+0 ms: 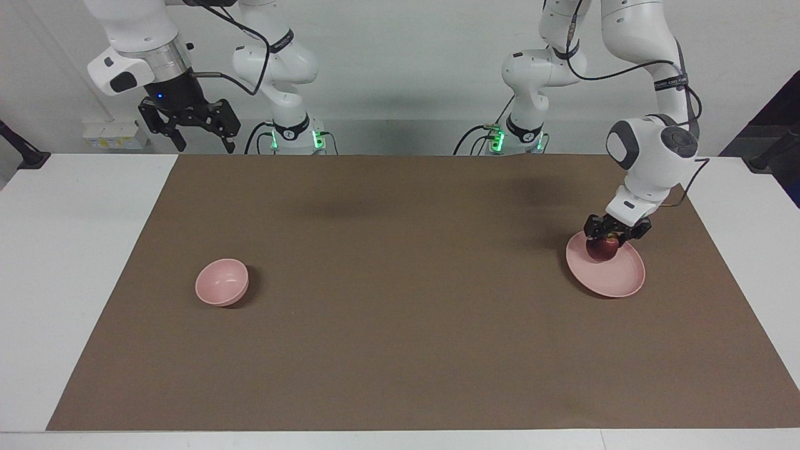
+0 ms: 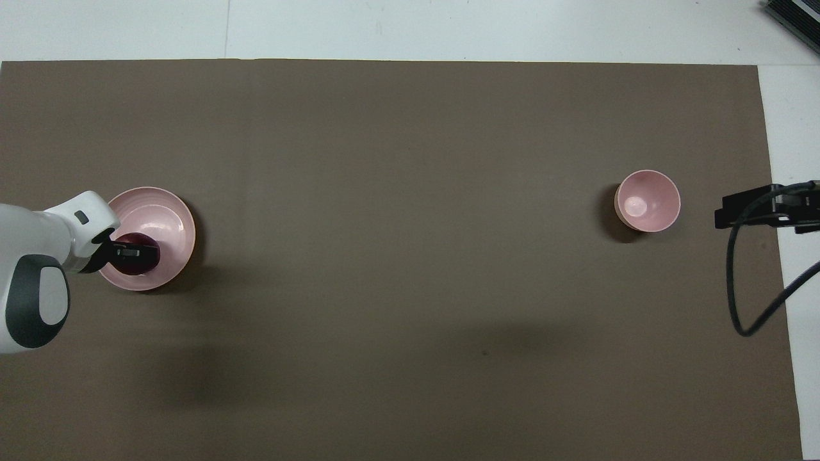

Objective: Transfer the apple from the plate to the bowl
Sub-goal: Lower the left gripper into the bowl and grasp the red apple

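Brown matting (image 1: 400,300) covers most of your white bench (image 1: 75,281), with a pale wall above the arm bases.

Your apple (image 1: 602,249) sits on the plate (image 1: 615,278), on the part of the plate nearest the robots. The plate lies on the mat toward the left arm's end of the bench, about midway between the robots' edge and the edge away from them.

Your left gripper (image 1: 611,236) is down on the apple, its black fingers (image 1: 591,226) straddling the fruit on either side. From overhead the gripper (image 2: 131,252) covers the top of the apple (image 2: 148,256), with dark red showing around it against the plate (image 2: 168,221). You cannot tell whether the fingers are pressing the skin or just beside it.

Your bowl (image 1: 222,282) stands upright toward the right arm's end of the bench, well apart from the plate, and the overhead view shows nothing inside it (image 2: 647,200).

Your right gripper (image 1: 199,140) waits high over the robots' edge near the right arm's corner, fingers spread apart and holding nothing.
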`<state>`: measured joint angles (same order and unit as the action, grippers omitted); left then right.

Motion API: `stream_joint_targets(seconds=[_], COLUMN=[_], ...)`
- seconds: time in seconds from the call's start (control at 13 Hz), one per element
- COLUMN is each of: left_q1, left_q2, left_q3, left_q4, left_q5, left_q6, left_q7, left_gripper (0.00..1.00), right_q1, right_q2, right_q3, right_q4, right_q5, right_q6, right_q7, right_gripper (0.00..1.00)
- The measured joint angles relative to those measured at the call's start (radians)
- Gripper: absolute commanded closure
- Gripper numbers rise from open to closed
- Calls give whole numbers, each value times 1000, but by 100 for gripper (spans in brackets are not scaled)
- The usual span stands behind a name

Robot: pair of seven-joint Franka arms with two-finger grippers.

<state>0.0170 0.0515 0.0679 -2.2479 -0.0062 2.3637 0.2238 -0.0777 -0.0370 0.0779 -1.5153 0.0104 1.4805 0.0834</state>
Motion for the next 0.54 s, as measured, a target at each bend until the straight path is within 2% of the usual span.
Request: stream_joint_targets(seconds=[0.31,0.54], left_q1=[-3,-54], left_q2=[0,-2], left_q3=[-21,-32], left_q4=[77,182], left_q5=[0,-55], left_q6=[-16,-132], left_q7=[21,21], left_gripper=[96,96], right_q1=[0,0], right_q2=[0,0], right_q3=[0,0], right_q4=[0,0], right_q5=[0,0], right_q6=[0,0], right_q7=[0,0], right_gripper=[0,0])
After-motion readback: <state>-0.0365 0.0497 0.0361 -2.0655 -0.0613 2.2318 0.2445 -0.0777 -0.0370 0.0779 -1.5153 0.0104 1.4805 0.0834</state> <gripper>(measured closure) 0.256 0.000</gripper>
